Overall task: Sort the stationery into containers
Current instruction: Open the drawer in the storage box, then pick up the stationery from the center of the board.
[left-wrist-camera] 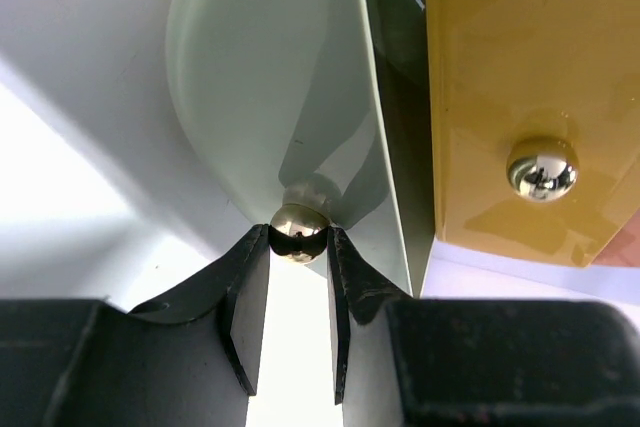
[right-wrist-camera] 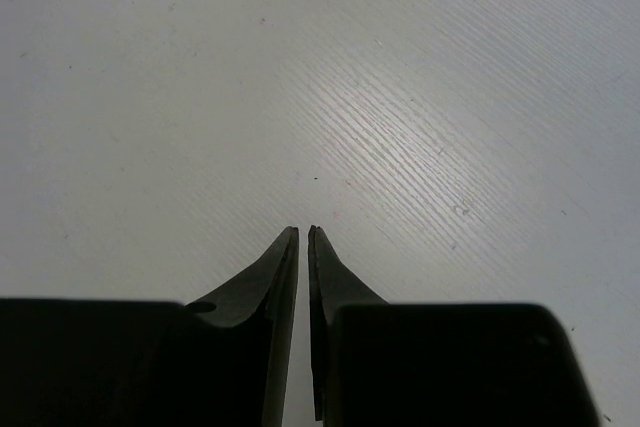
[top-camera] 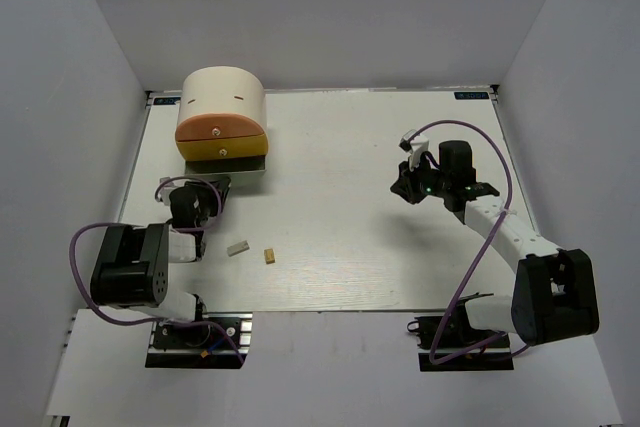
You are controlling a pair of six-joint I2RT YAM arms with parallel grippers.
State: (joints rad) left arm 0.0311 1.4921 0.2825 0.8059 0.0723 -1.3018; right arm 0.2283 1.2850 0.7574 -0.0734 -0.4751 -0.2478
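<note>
The container is a cream drum (top-camera: 222, 95) with stacked orange (top-camera: 222, 129) and yellow (top-camera: 225, 150) half-round trays. In the left wrist view my left gripper (left-wrist-camera: 298, 237) is shut on the small metal knob (left-wrist-camera: 298, 228) of a pale green tray (left-wrist-camera: 270, 87) beside the yellow tray (left-wrist-camera: 500, 67). It sits at the drum's near-left corner in the top view (top-camera: 208, 192). A grey block (top-camera: 237, 247) and a tan block (top-camera: 269, 256) lie on the table to its right. My right gripper (top-camera: 403, 188) is shut and empty above bare table (right-wrist-camera: 303, 233). Highlighters and pens are out of view.
The white table (top-camera: 340, 217) is walled in by pale panels at the left, right and back. The yellow tray's own knob (left-wrist-camera: 541, 169) shows to the right of my left fingers. A purple cable (top-camera: 495, 217) loops over the right arm.
</note>
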